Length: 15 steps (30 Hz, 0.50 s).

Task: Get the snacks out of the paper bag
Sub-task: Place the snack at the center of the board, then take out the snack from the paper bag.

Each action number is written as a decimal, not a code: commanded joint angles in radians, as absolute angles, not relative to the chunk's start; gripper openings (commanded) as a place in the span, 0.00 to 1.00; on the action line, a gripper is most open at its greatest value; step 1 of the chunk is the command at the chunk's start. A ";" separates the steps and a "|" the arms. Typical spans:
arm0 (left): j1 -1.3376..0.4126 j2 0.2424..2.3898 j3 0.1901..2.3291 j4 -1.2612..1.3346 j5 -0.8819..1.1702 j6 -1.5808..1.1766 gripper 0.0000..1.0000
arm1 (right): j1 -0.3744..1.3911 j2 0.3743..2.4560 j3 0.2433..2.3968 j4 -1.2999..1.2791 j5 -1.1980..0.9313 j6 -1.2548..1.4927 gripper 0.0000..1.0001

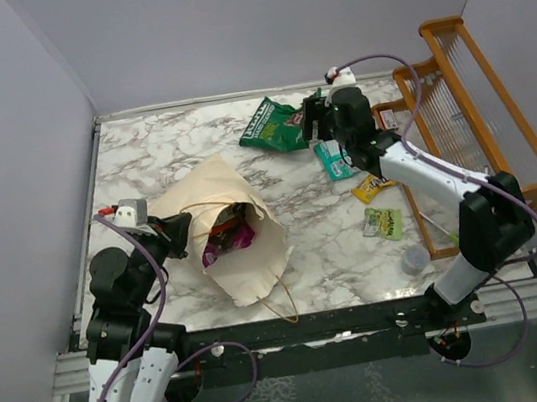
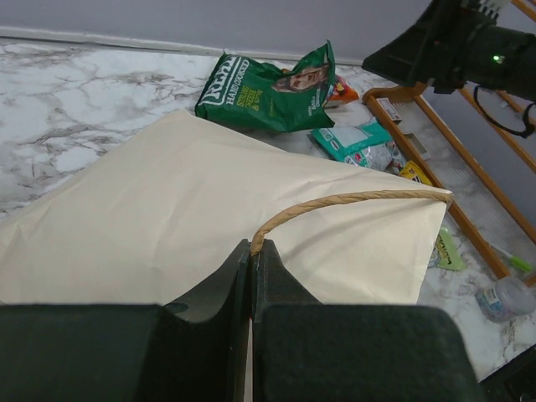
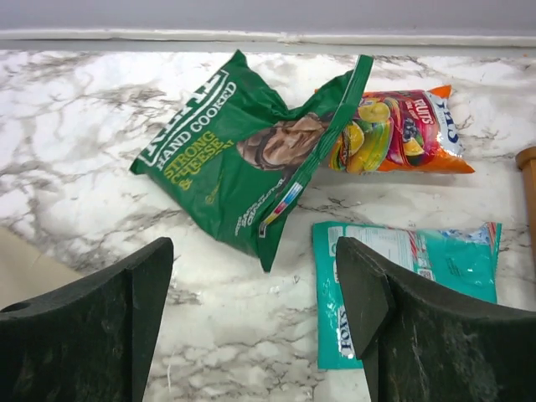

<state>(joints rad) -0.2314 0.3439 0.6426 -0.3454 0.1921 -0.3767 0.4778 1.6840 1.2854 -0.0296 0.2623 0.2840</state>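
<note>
The cream paper bag lies on its side at the left, mouth open, with a purple and a red packet inside. My left gripper is shut on the bag's tan handle. My right gripper is open and empty above the marble, beside the green chip bag, which also shows in the right wrist view. A red-orange packet and a teal packet lie near it. A yellow packet and a small green pack lie further right.
A wooden rack stands along the right edge. A small clear jar stands near the front right. Purple walls close in the marble table at back and sides.
</note>
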 commanded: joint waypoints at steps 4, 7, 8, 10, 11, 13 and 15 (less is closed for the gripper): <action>-0.232 0.345 0.644 -0.339 0.167 -0.385 0.00 | 0.479 1.448 0.956 0.079 0.117 0.221 0.80; -0.232 0.337 0.644 -0.338 0.163 -0.386 0.00 | 0.479 1.395 0.872 0.056 0.039 0.244 0.80; -0.232 0.337 0.644 -0.338 0.164 -0.387 0.00 | 0.480 1.383 0.847 0.049 0.013 0.266 0.80; -0.232 0.340 0.644 -0.337 0.167 -0.387 0.00 | 0.480 1.359 0.802 0.036 -0.056 0.308 0.80; -0.232 0.342 0.643 -0.337 0.169 -0.385 0.00 | 0.480 1.347 0.779 0.035 -0.093 0.319 0.80; -0.232 0.341 0.644 -0.338 0.166 -0.385 0.00 | 0.480 1.322 0.733 0.035 -0.150 0.338 0.80; -0.232 0.336 0.643 -0.340 0.163 -0.387 0.00 | 0.482 1.292 0.675 0.068 -0.178 0.323 0.80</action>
